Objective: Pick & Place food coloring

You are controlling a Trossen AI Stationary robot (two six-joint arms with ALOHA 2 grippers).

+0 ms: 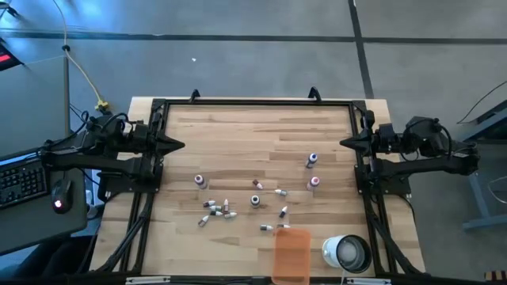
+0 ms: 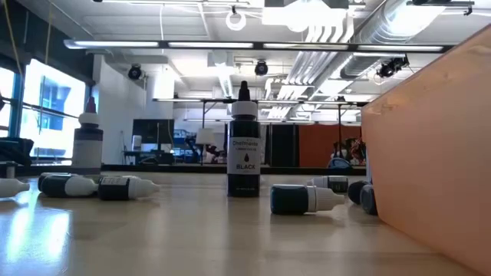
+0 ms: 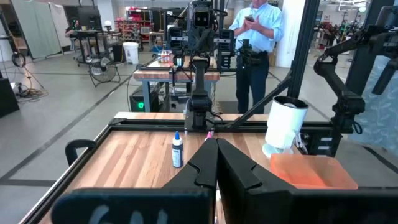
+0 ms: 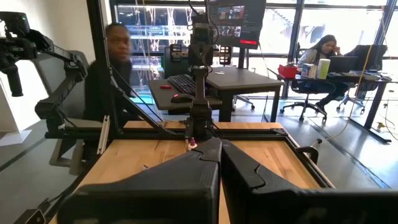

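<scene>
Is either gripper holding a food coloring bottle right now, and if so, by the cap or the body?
Nothing is held. The left gripper and right gripper are both shut and empty at the table's sides; the food coloring bottles sit untouched on the table.

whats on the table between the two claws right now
Nothing: in the high view the stretch of table between the left claw and the right claw is bare wood. The food coloring bottles lie nearer the front edge.

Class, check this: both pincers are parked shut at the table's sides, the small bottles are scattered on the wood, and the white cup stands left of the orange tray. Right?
Not quite. In the high view the white cup stands right of the orange tray, not left. The rest holds.
</scene>
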